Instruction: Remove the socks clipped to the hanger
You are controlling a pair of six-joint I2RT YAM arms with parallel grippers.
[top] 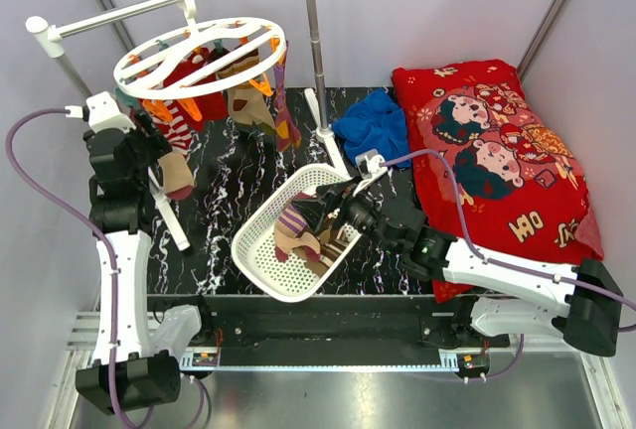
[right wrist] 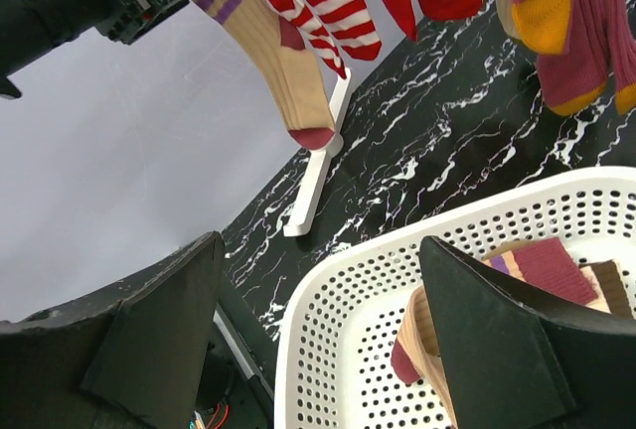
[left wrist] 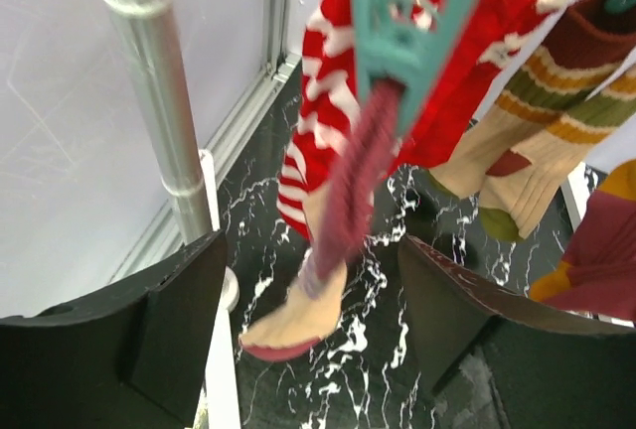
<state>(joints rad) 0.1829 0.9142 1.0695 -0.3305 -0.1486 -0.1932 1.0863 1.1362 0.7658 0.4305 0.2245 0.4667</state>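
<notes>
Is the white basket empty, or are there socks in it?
Not empty. A few socks lie inside the basket, seen in the top and right wrist views.

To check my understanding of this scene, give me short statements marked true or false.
1. The white perforated plastic basket holds socks. True.
2. The white round plastic hanger is bare. False: several socks hang clipped to it.
3. The right gripper is open above the basket. True.
4. The left gripper is shut on a sock. False: it is open around a hanging tan sock.
5. The crumpled blue cloth lies in the basket. False: it lies beside the red cartoon-print pillow.
</notes>
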